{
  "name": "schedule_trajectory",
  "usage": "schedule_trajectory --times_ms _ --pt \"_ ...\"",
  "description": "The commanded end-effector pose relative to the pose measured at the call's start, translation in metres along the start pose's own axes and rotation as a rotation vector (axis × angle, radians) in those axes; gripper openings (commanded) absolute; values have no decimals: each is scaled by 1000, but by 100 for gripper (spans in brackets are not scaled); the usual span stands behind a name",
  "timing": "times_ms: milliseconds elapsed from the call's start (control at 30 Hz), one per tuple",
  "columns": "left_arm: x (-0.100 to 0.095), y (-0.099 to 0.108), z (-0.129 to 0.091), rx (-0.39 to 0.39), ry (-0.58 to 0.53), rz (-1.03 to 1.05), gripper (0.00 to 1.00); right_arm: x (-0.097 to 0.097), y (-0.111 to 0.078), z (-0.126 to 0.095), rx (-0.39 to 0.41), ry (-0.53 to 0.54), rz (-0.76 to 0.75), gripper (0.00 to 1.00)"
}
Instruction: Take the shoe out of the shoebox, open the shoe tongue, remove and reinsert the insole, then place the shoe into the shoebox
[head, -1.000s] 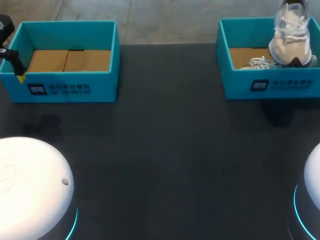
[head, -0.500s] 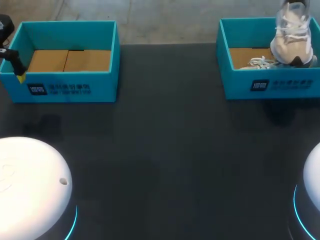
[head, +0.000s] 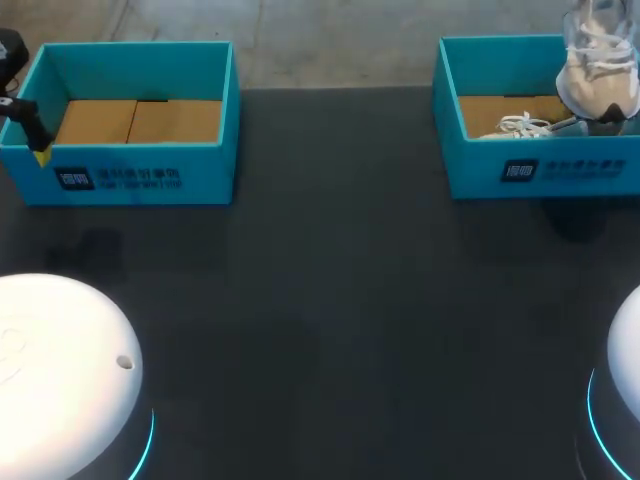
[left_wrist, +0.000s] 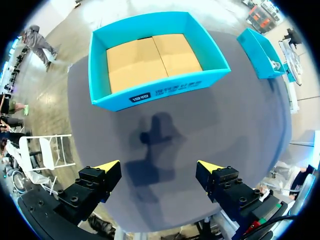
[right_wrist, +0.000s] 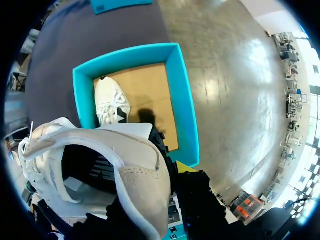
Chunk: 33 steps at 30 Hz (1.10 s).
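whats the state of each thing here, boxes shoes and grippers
left box: open, empty
right box: open, one shoe inside
held shoe: in the air over right box
other shoe: lying on box floor
left gripper: open, holding nothing
right gripper: shut on held shoe

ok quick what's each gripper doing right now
Left gripper: open, holding nothing.
Right gripper: shut on the white and beige lace-up shoe, held above the open blue cardboard shoebox.

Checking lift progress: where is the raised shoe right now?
In the head view the raised shoe hangs at the far right, in the right gripper, above the right shoebox, where a second shoe lies.
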<state>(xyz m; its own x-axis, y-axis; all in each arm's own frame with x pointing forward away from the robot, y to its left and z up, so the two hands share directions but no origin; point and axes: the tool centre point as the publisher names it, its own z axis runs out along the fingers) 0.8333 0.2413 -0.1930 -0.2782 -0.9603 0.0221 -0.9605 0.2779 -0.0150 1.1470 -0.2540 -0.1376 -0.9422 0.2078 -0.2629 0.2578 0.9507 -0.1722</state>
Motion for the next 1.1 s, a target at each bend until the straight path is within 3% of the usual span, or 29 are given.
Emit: schedule_trajectory --times_ms 33,333,600,1100 --pt "0 0 -1 -3 -2 1 100 -5 0 1 -2 5 -6 0" --pt "0 0 -1 -3 -2 1 100 -25 -3 15 25 43 19 0" --pt "0 0 -1 -3 -2 1 100 -42 -16 17 91 98 297 0" --pt "0 0 -1 -3 -2 1 100 -35 -45 9 93 152 641 0"
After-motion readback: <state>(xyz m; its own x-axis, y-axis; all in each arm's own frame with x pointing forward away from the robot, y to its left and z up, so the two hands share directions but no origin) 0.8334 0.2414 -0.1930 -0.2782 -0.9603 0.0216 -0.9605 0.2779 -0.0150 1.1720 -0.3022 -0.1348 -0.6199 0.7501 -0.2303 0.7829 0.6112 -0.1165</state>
